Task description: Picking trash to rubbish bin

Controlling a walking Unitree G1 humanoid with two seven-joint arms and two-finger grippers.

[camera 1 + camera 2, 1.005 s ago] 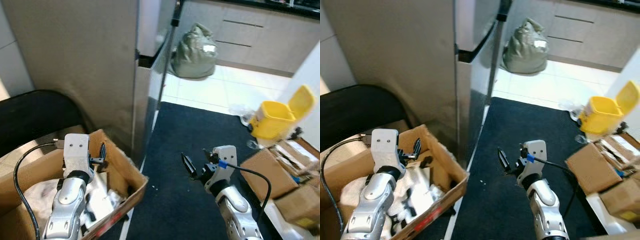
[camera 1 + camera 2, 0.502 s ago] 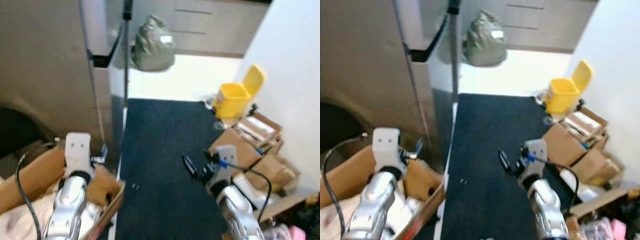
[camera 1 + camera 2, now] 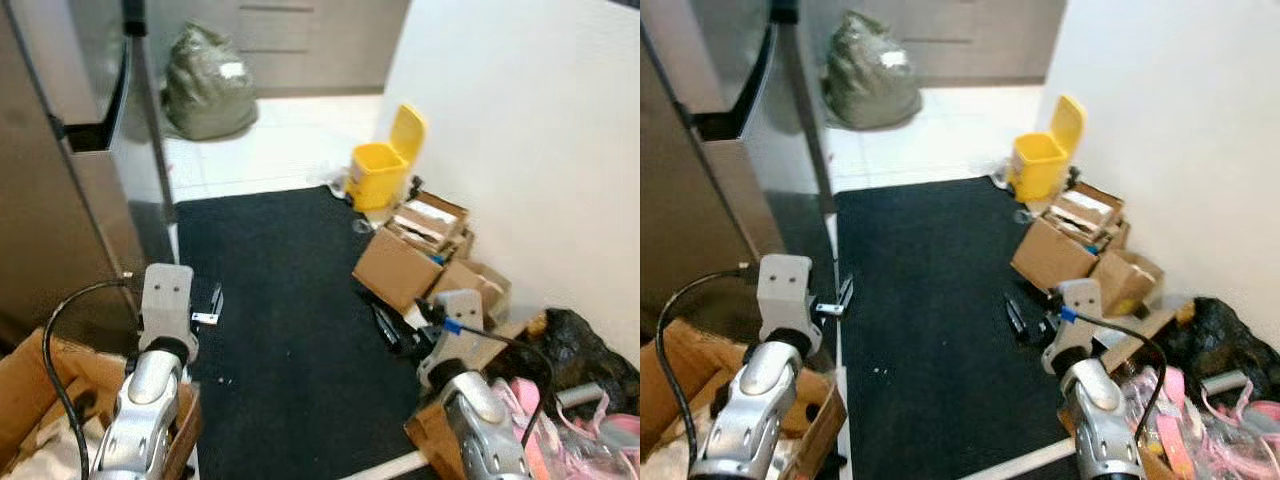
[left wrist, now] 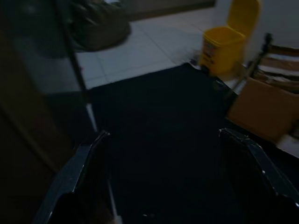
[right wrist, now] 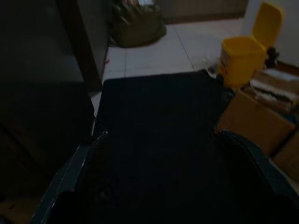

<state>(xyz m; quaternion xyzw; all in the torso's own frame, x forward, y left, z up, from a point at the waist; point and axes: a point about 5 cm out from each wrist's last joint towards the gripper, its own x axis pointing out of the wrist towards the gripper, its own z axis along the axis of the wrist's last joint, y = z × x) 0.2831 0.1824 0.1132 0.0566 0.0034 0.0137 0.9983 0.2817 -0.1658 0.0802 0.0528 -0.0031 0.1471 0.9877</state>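
Both grippers, left and right, are carried spread apart and empty, ready for pickup. Yellow bin, lid propped up, is located well ahead, beyond the black mat.

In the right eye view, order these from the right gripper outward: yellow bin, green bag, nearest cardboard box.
From the right gripper:
1. Cardboard box, just ahead on the mat's right edge.
2. Yellow bin, farther ahead by the wall.
3. Green bag, farthest, ahead-left on the tiles.
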